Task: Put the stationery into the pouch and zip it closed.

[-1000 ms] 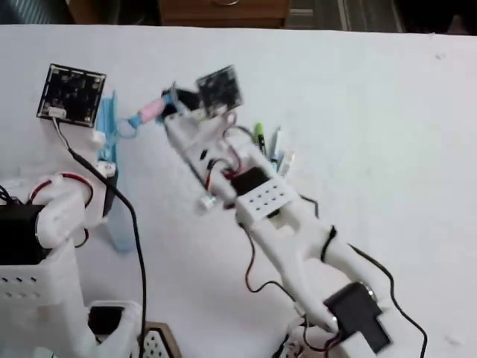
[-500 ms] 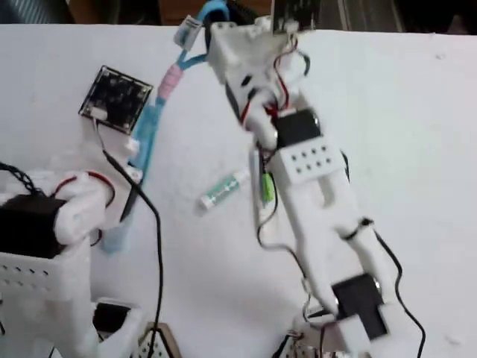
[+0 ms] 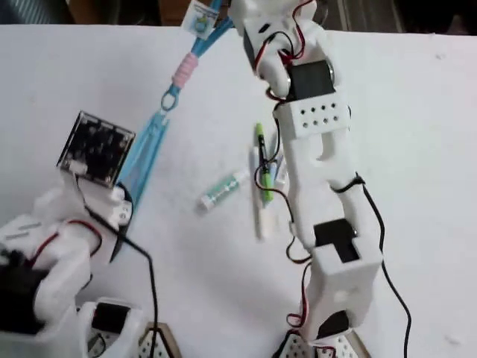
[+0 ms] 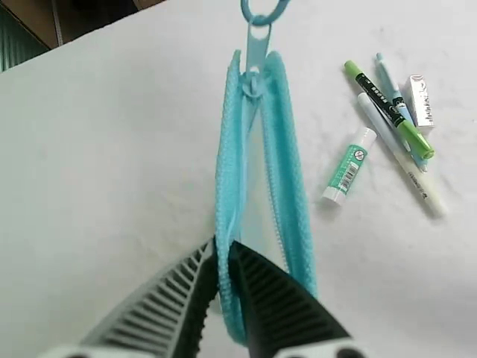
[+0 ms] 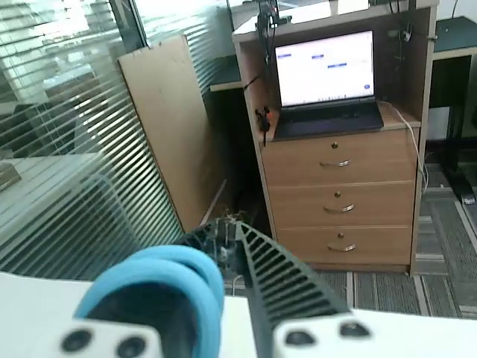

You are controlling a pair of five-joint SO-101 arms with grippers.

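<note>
The blue pouch [image 4: 292, 201] lies on the white table with its two rows of zipper teeth parted. Its slider sits at the end away from my left gripper [image 4: 223, 257], which is shut on the near end of the pouch [image 3: 143, 158]. From the slider, a ring [image 3: 171, 97], a pink bead [image 3: 185, 71] and a blue strap [image 3: 212, 30] run taut to the table's far edge. There my right gripper [image 3: 232, 10] is shut on the strap loop [image 5: 153, 287]. A green pen [image 3: 261, 149], a white pen [image 3: 258, 205] and a glue stick [image 3: 222, 190] lie beside the right arm.
A small white eraser box [image 4: 421, 101] and a light blue pen [image 4: 395, 89] lie with the pens. The right arm [image 3: 317, 142] stretches across the middle of the table, right next to the stationery. A wooden drawer cabinet [image 5: 339, 201] stands beyond the far edge.
My right gripper has swung from beside the pouch to the table's far edge, drawing the strap taut. The stationery under the arm now shows. The left arm drew back slightly.
</note>
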